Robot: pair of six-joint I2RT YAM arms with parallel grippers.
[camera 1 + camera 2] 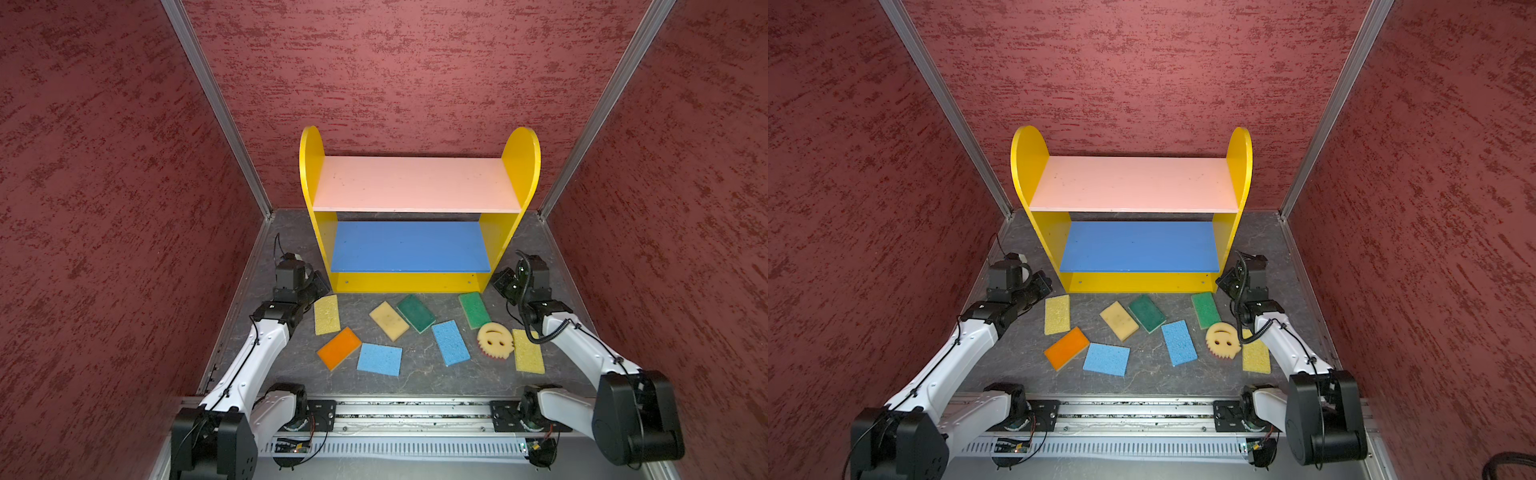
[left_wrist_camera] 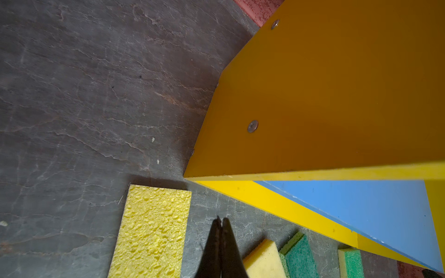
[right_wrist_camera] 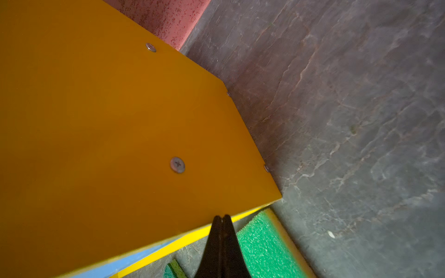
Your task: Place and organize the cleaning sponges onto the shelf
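— Yellow-sided, pink on top and blue in the middle: that is the shelf (image 1: 417, 185), which I see standing at the far middle of the bench (image 1: 415, 376).
— Where are the sponges?
— All nine lie flat on the bench, on the near side of the shelf. From my left: the left yellow sponge (image 1: 326, 314), the orange sponge (image 1: 339, 348), the left blue sponge (image 1: 379, 359), the pale yellow sponge (image 1: 389, 320) just beside the dark green sponge (image 1: 415, 313), the right blue sponge (image 1: 450, 342), the green sponge (image 1: 474, 309), then the smiley-face sponge (image 1: 494, 340) just beside the right yellow sponge (image 1: 528, 351).
— And the claws?
— My left claw (image 2: 221, 219) is pinched together and holds nothing. It is near the shelf's near left corner, by the far end of the left yellow sponge. My right claw (image 3: 222, 216) is likewise pressed together and empty, at the shelf's near right corner, near the green sponge.
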